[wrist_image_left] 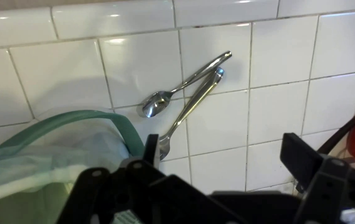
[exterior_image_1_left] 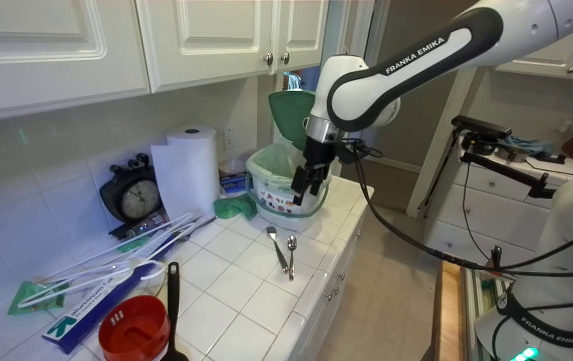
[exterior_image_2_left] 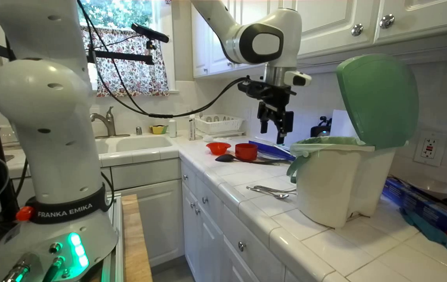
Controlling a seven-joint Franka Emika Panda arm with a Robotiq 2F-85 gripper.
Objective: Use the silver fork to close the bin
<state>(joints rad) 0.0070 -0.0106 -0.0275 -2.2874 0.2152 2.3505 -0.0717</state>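
The silver fork [exterior_image_1_left: 278, 250] lies flat on the white tile counter in front of the bin. In the wrist view the fork [wrist_image_left: 196, 101] points its tines toward my left finger, which hides part of its head. A small spoon [exterior_image_1_left: 292, 244] lies beside it, their handle ends close together. The bin [exterior_image_2_left: 325, 188] stands on the counter with a bag liner; its green lid [exterior_image_2_left: 382, 98] is raised upright. The bin rim [wrist_image_left: 31, 183] fills the lower left of the wrist view. My gripper [exterior_image_1_left: 305, 194] is open and empty, above the counter beside the bin; it also shows in an exterior view [exterior_image_2_left: 272, 135].
A red cup [exterior_image_1_left: 133, 326], a black-handled utensil [exterior_image_1_left: 173, 301], a foil box [exterior_image_1_left: 111, 306] and white hangers [exterior_image_1_left: 81, 276] lie farther along the counter. A paper towel roll [exterior_image_1_left: 196, 170] and a black clock [exterior_image_1_left: 133, 198] stand by the wall. Upper cabinets [exterior_image_1_left: 206, 30] overhang the counter.
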